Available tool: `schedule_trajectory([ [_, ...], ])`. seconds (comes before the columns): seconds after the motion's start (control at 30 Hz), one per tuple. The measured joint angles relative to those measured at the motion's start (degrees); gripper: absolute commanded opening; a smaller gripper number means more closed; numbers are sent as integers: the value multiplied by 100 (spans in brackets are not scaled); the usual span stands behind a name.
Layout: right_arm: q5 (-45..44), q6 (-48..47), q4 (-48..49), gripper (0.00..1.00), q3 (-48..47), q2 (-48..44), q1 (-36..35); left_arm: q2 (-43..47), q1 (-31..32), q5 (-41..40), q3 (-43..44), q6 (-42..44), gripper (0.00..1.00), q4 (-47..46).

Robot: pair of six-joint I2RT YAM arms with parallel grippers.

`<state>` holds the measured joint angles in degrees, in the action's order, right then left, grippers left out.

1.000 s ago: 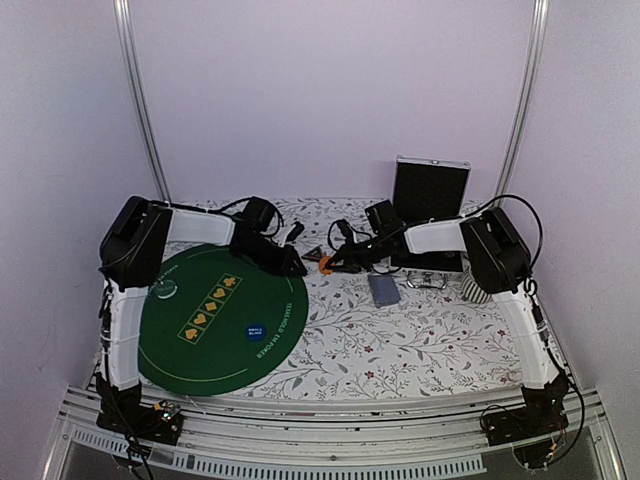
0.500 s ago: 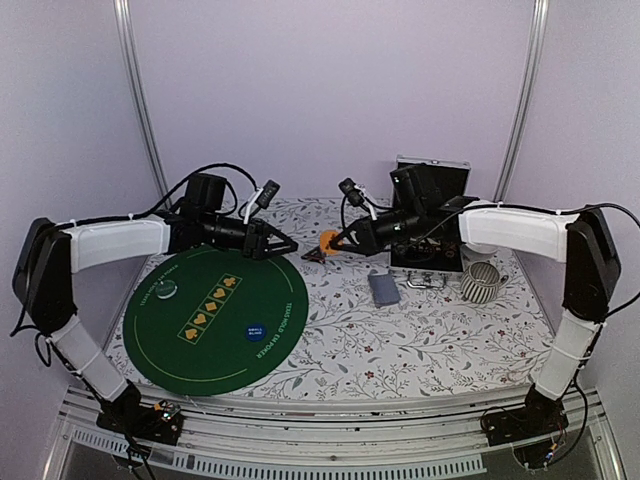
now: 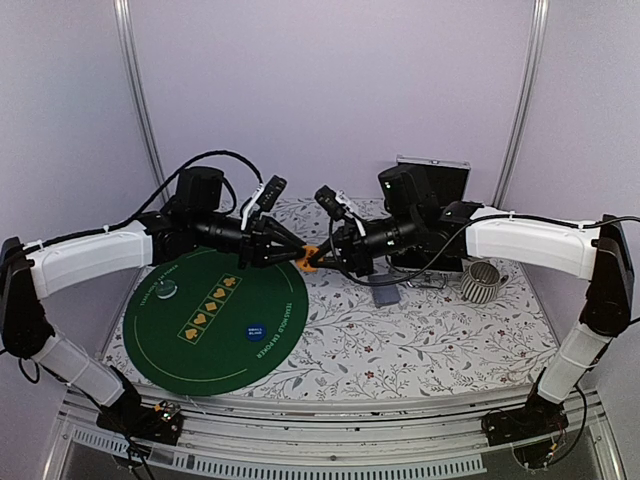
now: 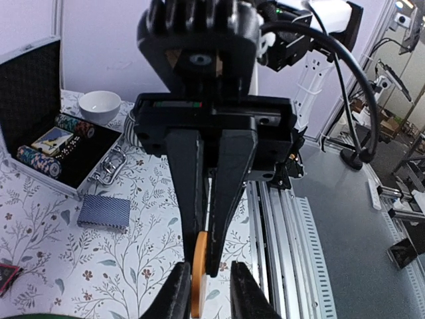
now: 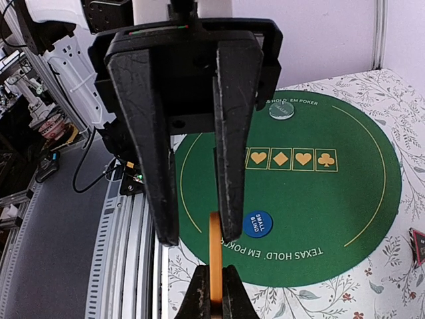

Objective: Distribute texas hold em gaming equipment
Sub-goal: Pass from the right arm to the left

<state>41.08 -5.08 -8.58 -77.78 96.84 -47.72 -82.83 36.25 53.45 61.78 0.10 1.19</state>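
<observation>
An orange disc [image 3: 311, 256] hangs edge-on above the green poker mat's [image 3: 215, 350] right rim. My right gripper [image 3: 320, 258] is shut on it; in the right wrist view its fingertips [image 5: 203, 286] pinch the disc [image 5: 215, 246] from below. My left gripper [image 3: 293, 252] faces it tip to tip and stands open around the same disc [image 4: 198, 266]: one finger touches it, the other stays apart. A blue disc [image 3: 256, 333] and a pale disc [image 3: 165, 290] lie on the mat. The grey-blue card deck [image 4: 103, 212] lies on the floral cloth. A red-edged marker [image 5: 418, 244] is cut off by the frame edge.
The hinged case [image 3: 432, 190] stands open at the back right, with striped chips [image 4: 36, 159] inside. A white bowl [image 4: 99, 106] sits to its right, behind a ribbed cup [image 3: 482, 282]. Aluminium rails [image 3: 330, 430] run along the near edge.
Both arms have stretched toward the centre. The right gripper carried the orange disc left and up off the cloth, and the left gripper came across to meet it.
</observation>
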Motion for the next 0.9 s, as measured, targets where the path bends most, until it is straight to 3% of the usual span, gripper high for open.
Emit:
schedule_trajectory([
  [0.2, -2, -120, 2, 2, 2, -7, -9, -11, 15, -170, 0, 166, 19, 177],
  [0.33, -4, -151, 7, 2, 4, -35, -22, -42, 31, -210, 11, 210, 0, 334],
  [0.5, 17, -166, -42, 3, 22, -92, -22, -63, 70, -243, 68, 337, 0, 439],
  [0.53, 15, -166, -42, 10, 22, -92, -22, -59, 70, -264, 68, 332, 0, 437],
  [0.57, 4, -164, -35, 23, 26, -92, -22, -52, 74, -299, 68, 313, 0, 435],
  [0.7, -258, -111, 155, 89, 144, -153, -26, -2, 98, -568, 63, 120, 0, 409],
  [0.73, -376, -83, 188, 99, 188, -181, -26, 0, 96, -638, 63, 72, 0, 409],
  [0.9, -1134, 131, 326, 99, 461, -380, -4, -2, -188, -1054, 61, -455, 0, 400],
])
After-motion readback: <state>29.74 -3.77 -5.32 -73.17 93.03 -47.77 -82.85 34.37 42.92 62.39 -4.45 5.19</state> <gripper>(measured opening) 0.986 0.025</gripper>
